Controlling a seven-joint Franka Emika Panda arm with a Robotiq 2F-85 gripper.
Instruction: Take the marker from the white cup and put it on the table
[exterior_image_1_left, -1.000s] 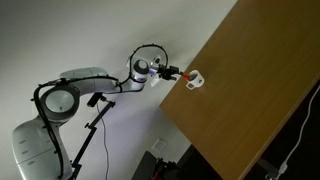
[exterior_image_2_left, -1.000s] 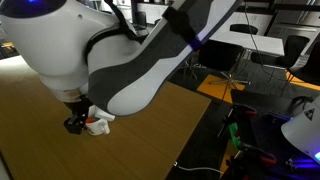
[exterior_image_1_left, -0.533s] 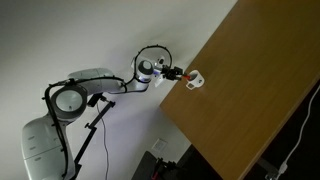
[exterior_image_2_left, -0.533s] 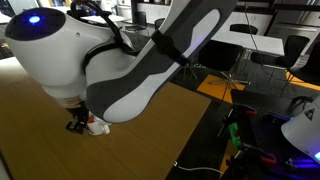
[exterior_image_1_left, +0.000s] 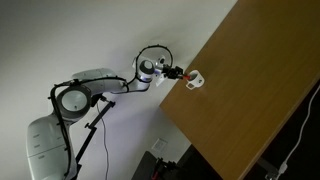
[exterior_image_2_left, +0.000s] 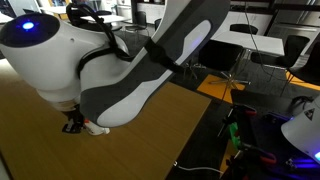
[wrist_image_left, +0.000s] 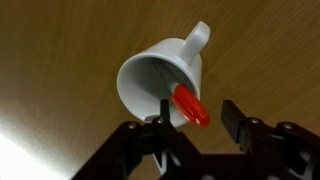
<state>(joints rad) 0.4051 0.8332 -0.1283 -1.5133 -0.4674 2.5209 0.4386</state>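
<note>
In the wrist view the white cup (wrist_image_left: 160, 80) stands on the brown table (wrist_image_left: 60, 50), its handle pointing away. The red marker (wrist_image_left: 190, 105) leans out over the cup's near rim. My gripper (wrist_image_left: 196, 122) straddles the marker's upper end. The left finger (wrist_image_left: 160, 125) is close beside the marker. The right finger (wrist_image_left: 232, 118) stands a gap away, so the jaws are still open around it. In both exterior views the gripper (exterior_image_1_left: 180, 73) (exterior_image_2_left: 75, 125) hovers over the cup (exterior_image_1_left: 195, 79) (exterior_image_2_left: 97, 128) near the table's corner.
The table (exterior_image_1_left: 250, 90) (exterior_image_2_left: 150, 140) spreads wide and bare beyond the cup, which sits close to its edge. My arm's large body (exterior_image_2_left: 110, 60) hides much of the scene in an exterior view. Chairs and desks (exterior_image_2_left: 260, 50) stand beyond the table.
The arm's rear links have shifted a little and the wrist has settled lower over the cup. The cup and marker have stayed put.
</note>
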